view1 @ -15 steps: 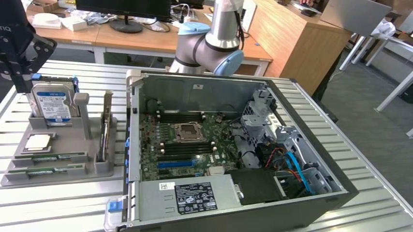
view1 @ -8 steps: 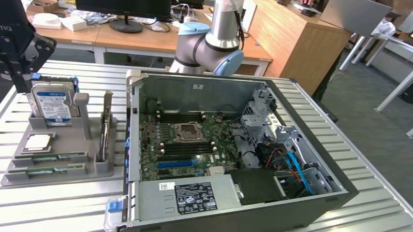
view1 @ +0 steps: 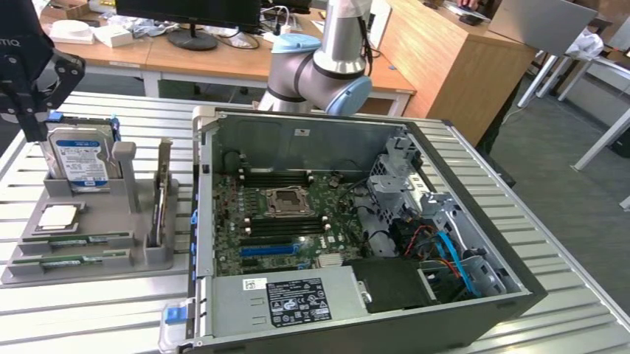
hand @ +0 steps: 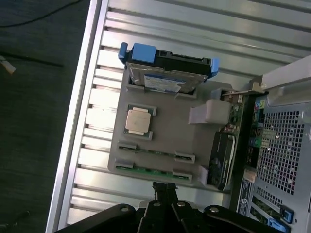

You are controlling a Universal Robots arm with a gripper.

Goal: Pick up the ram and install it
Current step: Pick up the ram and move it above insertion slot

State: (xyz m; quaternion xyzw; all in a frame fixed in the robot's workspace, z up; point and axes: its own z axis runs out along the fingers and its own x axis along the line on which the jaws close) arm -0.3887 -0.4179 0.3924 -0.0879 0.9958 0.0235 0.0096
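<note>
Two rams, thin green sticks, lie flat side by side in slots at the near end of a grey holder tray [view1: 128,251]: one ram [view1: 76,240] [hand: 155,152] and a second ram [view1: 69,259] [hand: 148,170] next to it. My gripper [view1: 34,131] [hand: 165,188] hangs well above the tray, over its near part by the rams in the exterior view. Its fingers are shut with nothing between them. The open computer case [view1: 374,310] lies at the exterior view's right of the tray, with the motherboard's memory slots [view1: 285,221] exposed.
The tray also carries a blue-labelled hard drive [view1: 79,158] [hand: 165,81], a square silver processor [view1: 57,215] [hand: 137,121] and an upright card [view1: 159,199] [hand: 222,160]. All rest on a slatted metal table [view1: 88,310]. Desks stand behind.
</note>
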